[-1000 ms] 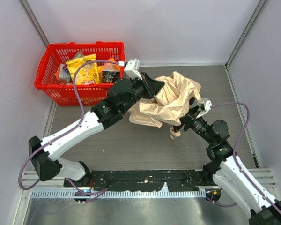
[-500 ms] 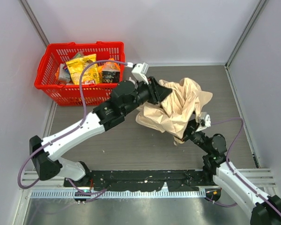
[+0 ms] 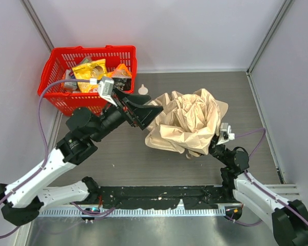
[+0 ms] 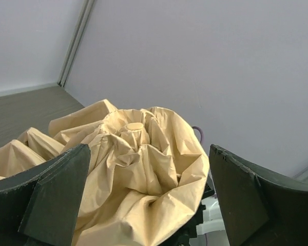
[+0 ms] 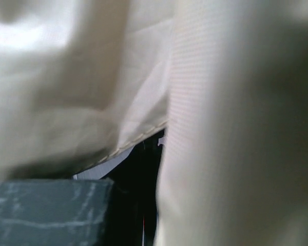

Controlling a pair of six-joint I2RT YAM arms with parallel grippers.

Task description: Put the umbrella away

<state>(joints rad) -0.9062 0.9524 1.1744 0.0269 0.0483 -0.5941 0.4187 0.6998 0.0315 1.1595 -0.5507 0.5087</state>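
The umbrella [image 3: 187, 120] is a crumpled bundle of beige fabric held above the table by my right gripper right of centre, its top cap facing my left wrist camera [image 4: 135, 126]. My left gripper [image 3: 150, 117] hovers just left of it, open, with both dark fingers wide apart and nothing between them [image 4: 149, 154]. My right gripper [image 3: 214, 145] is tucked under the fabric's near right edge. In the right wrist view beige cloth [image 5: 231, 128] presses close over the jaws and only one dark finger pad [image 5: 51, 210] shows. The shaft and handle are hidden.
A red basket [image 3: 56, 87] with snack packets [image 3: 90, 74] stands at the back left, close behind my left arm. A small white object [image 3: 142, 89] lies on the table between basket and umbrella. Walls close in behind and on both sides.
My left gripper let go of the fabric, opened wide and drew back to the left. My right gripper closed and pulled toward the near edge, and the umbrella shifted slightly with it.
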